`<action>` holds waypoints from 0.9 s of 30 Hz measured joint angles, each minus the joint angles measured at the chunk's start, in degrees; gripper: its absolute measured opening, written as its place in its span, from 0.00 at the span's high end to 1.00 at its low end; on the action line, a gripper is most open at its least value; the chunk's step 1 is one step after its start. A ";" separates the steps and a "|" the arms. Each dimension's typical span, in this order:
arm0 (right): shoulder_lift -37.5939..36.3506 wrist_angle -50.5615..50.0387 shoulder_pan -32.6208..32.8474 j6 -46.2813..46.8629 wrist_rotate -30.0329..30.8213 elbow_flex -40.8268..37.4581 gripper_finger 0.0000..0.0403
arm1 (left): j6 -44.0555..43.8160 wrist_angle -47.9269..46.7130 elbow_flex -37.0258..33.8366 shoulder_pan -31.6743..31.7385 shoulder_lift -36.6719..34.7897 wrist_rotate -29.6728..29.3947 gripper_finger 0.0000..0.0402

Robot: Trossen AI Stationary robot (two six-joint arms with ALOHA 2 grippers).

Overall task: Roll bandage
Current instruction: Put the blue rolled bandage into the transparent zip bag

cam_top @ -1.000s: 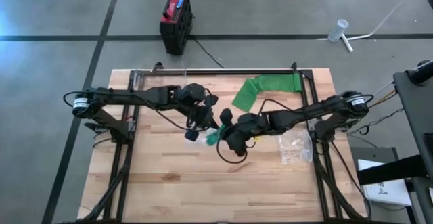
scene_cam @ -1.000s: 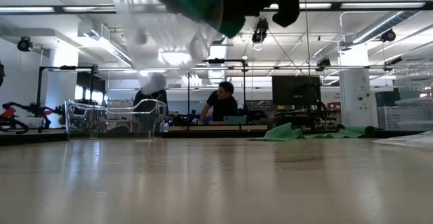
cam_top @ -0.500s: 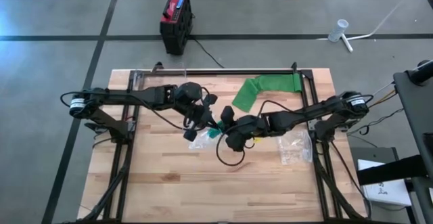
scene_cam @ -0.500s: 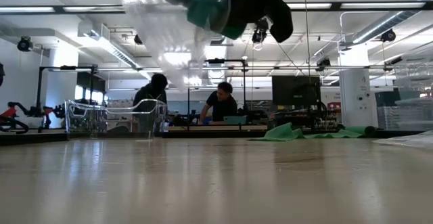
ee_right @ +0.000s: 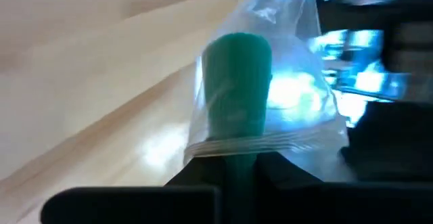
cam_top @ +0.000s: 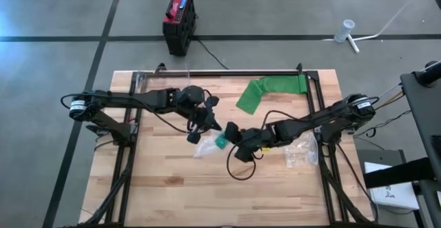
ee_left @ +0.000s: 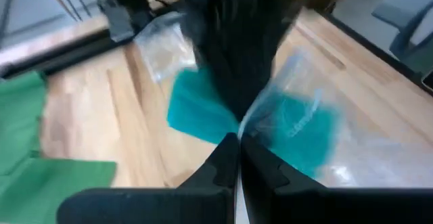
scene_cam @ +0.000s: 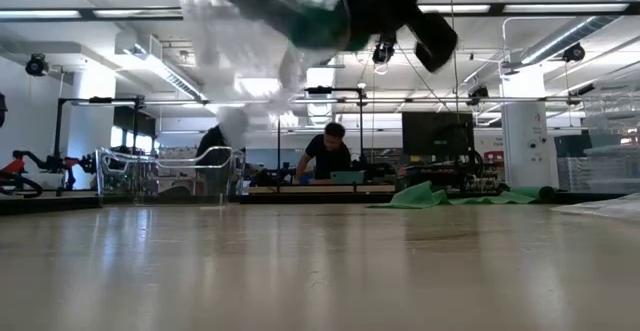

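- You are working over a pale wooden table [cam_top: 172,187] on a grey concrete floor; in the low view an open workshop lies behind it, with a person [scene_cam: 327,153] bent at a far bench.
- Take the green cloth [cam_top: 269,90] at the table's far edge as your landmark.
- Beyond the table's far edge, well apart from the cloth, a red and black case [cam_top: 178,21] stands on the floor.
- Nearer you than the cloth, at mid-table, hangs a clear plastic bag [cam_top: 207,145] with the teal bandage roll [cam_top: 220,141] inside it.
- In the low view the bag [scene_cam: 250,41] is up off the tabletop, with the roll [scene_cam: 325,21] blurred at the frame's top.
- Your left gripper [cam_top: 195,136] is on the side of the bag away from the cloth; its fingers are pressed together on the bag's plastic, as the left wrist view shows [ee_left: 233,158].
- In that same view the teal roll [ee_left: 298,129] shows through the plastic [ee_left: 352,149] past the fingertips.
- Your right gripper [cam_top: 229,133] meets the bag from the other side, just below the cloth.
- In the right wrist view its fingers [ee_right: 203,173] are closed on the green roll at the bag's open mouth [ee_right: 264,143], with the rest of it standing just past them.
- A second clear bag [cam_top: 301,151] lies flat on the table to the right of the cloth's near end, beside the right arm.
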 joint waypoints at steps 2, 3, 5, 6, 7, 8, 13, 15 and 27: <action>1.27 -2.99 0.37 0.03 1.37 -0.12 0.96 | 0.02 0.24 0.02 -0.13 -1.61 0.11 1.00; 1.64 -3.49 0.56 -0.08 2.05 -0.10 0.96 | -0.01 0.31 -0.10 -0.17 -2.57 0.11 1.00; 1.91 -5.20 0.96 -0.28 3.58 -0.10 0.96 | -0.06 -0.14 -0.81 -0.19 -3.84 0.11 1.00; 2.08 -4.60 0.99 -0.65 4.15 0.03 0.96 | -0.33 0.12 -1.13 -0.13 -4.51 0.09 1.00; 2.19 -3.97 1.06 -0.88 5.55 0.03 0.96 | -0.63 0.16 -1.63 -0.13 -5.30 0.08 1.00; 2.30 -3.01 1.05 -1.05 7.39 -0.07 0.96 | -1.15 -0.13 -1.92 -0.20 -5.84 0.08 1.00; 2.64 -1.46 0.55 -2.29 9.83 2.67 0.96 | -3.20 3.16 -4.18 -0.87 -6.63 0.26 1.00; 2.64 -1.44 0.60 -2.85 9.79 4.21 0.96 | -3.51 5.66 -5.62 -1.11 -6.22 0.32 1.00; 2.64 -2.41 0.86 -14.61 9.26 6.33 0.96 | -4.37 9.20 -8.47 -1.31 -5.56 -2.18 1.00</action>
